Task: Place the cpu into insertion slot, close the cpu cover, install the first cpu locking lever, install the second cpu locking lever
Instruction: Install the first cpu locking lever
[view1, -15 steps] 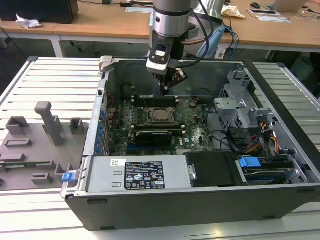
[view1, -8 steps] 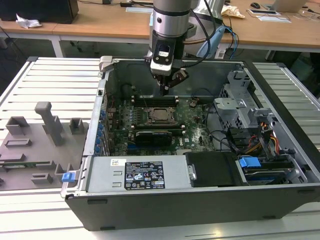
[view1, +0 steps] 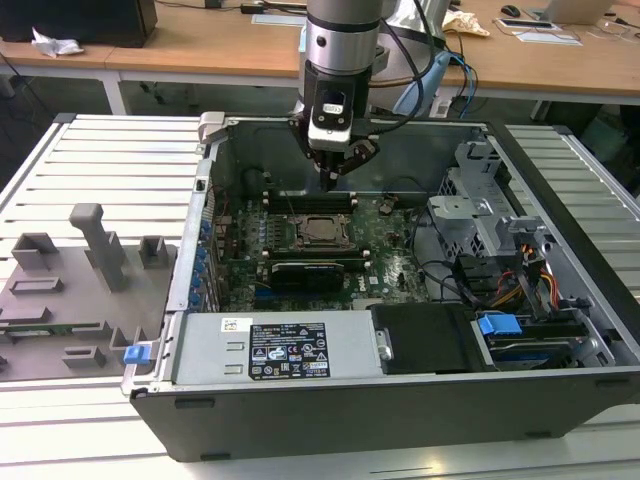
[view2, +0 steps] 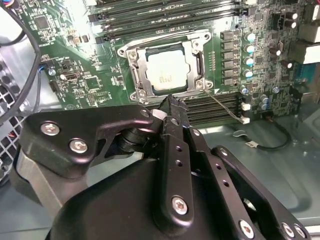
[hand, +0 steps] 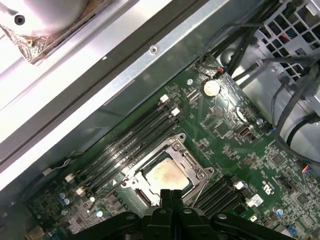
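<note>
The cpu (view2: 167, 72) lies flat in the motherboard socket, its pale metal top showing through the square opening of the cpu cover (view2: 135, 75). The grey cover lies down over it. A thin wire locking lever (view2: 223, 106) sticks out slantwise from one socket corner. My gripper (view2: 172, 101) is shut with nothing between its fingers. Its tips hover well above the socket's edge, beside the cpu (hand: 164, 175) and cover (hand: 196, 170) in the first wrist view, where the gripper (hand: 171, 192) points at the chip. In the exterior view the gripper (view1: 333, 178) hangs over the cpu (view1: 322, 229).
The open computer case (view1: 400, 410) walls in the motherboard (view1: 385, 255). Memory slots (view2: 165, 20) flank the socket. A power supply (view1: 285, 350) sits in front, with a drive cage (view1: 480, 205) and cables (view1: 535, 285) on the exterior view's right. A grey parts fixture (view1: 70, 290) lies at its left.
</note>
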